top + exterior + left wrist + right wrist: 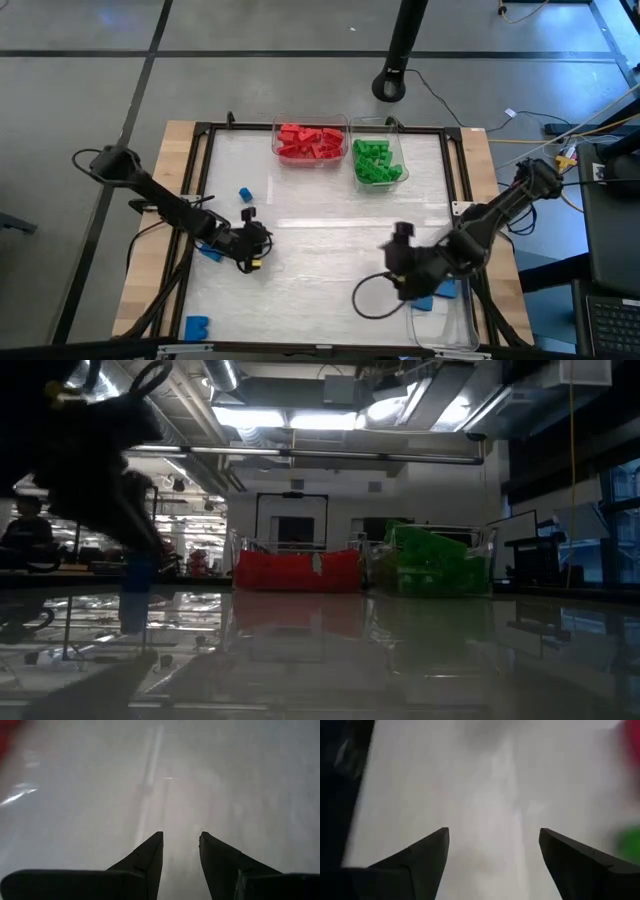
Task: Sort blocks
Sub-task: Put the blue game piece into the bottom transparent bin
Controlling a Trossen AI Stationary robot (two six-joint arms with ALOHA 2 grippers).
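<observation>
Red plastic bricks (309, 142) and green plastic bricks (377, 162) already fill their clear bins. Small blue plastic bricks (245, 194) remain loose on the surface near the left pincer (249, 244), apart and empty. The right pincer (396, 262) is apart too.

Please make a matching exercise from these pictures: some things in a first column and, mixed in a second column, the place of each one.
Column 1
1. red blocks
2. green blocks
3. left gripper
4. right gripper

Column 2
A. over bare table, left of the middle, jaws empty
B. in the far bin nearer the right arm's side
C. beside the near right bin, jaws wide and empty
D. in the far bin nearer the middle

Pairs: 1-D, 2-B, 3-A, 4-C
</observation>
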